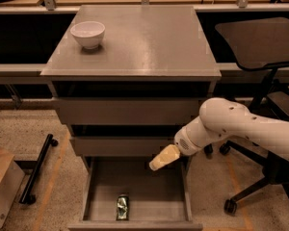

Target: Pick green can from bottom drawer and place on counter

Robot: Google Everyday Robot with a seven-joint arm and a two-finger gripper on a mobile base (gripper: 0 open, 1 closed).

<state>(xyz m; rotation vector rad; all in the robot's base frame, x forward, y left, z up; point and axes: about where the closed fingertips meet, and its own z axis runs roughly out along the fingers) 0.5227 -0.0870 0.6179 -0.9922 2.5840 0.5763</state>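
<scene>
The green can (122, 207) lies on its side on the floor of the open bottom drawer (151, 196), near the drawer's front edge. My gripper (162, 158) has pale yellowish fingers and hangs from the white arm above the drawer's back right part, up and to the right of the can and apart from it. It holds nothing. The grey counter (144, 37) is the cabinet's top slab.
A white bowl (88, 34) stands at the counter's back left. Two shallower drawer fronts (125, 110) sit above the open one. A black office chair (265, 47) stands to the right. A cardboard box (0, 184) and a black wheeled bar (36, 170) are at left.
</scene>
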